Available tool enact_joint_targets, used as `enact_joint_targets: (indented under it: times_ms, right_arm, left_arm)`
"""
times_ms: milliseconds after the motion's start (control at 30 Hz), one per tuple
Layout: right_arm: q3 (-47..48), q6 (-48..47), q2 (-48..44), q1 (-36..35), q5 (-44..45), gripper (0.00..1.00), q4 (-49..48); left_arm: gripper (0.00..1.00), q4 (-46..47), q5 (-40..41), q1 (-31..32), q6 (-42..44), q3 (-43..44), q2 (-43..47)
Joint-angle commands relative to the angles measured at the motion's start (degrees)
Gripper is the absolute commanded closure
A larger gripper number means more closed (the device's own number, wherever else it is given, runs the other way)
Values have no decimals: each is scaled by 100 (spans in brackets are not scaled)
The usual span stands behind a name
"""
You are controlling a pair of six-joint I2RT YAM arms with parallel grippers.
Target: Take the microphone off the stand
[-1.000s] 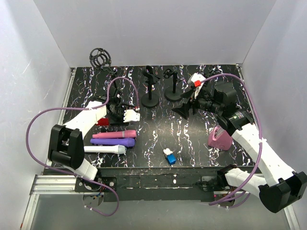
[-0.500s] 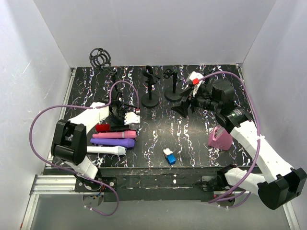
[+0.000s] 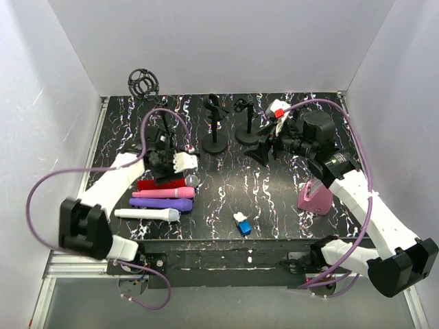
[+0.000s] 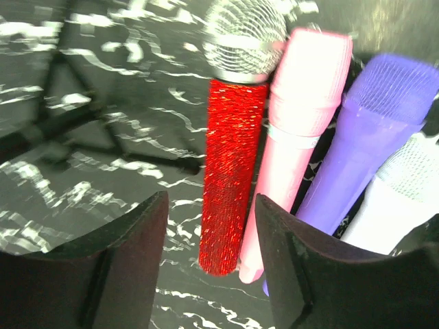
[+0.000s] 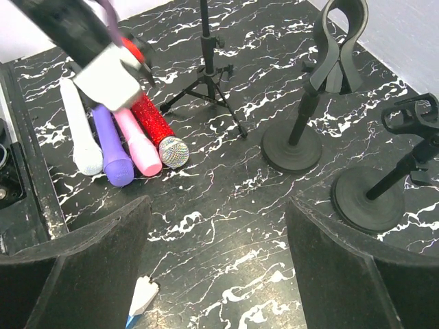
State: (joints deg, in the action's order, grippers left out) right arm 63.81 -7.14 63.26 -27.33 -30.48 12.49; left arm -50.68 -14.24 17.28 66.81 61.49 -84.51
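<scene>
Off any stand, the red glitter microphone point(image 4: 230, 178) lies flat near the black marbled table's point(image 3: 226, 188) left edge, against a pink plastic microphone point(image 4: 295, 137), below the left jaws, spread wide and empty, while the right jaws gape empty before two black round-based stands point(image 5: 293, 147).

Bench point(image 3: 226, 188): black top with white marbling.
Ring-shaped cage mount point(image 3: 143, 82): black, upright, far corner at 11 o'clock.
Pink wedge-shaped block point(image 3: 314, 197): at 4 o'clock, near the right edge.
Small blue-and-white piece point(image 3: 241, 223): at 6 o'clock, by the near edge.
</scene>
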Motion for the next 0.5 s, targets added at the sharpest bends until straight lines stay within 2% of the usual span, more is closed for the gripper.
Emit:
enact_joint_targets:
  times_ms: [0, 133, 233, 333, 467]
  right_arm:
    - [325, -25, -42, 26, 51, 15, 7]
    - [588, -95, 63, 26, -37, 15, 271]
    - [878, -165, 256, 35, -125, 16, 517]
    - [1307, -200, 554, 35, -212, 16, 780]
    - [2046, -446, 1151, 35, -143, 17, 1307]
  left_arm:
    - [44, 713, -475, -67, -1612, -373, 1881]
    - [32, 1989, 418, -93, -3827, -875, 2877]
    - [28, 2482, 1176, -119, -4981, -894, 2923]
    - [26, 3087, 1126, -128, -5659, -841, 2730]
    - [25, 4363, 1212, -128, -6117, -823, 2317]
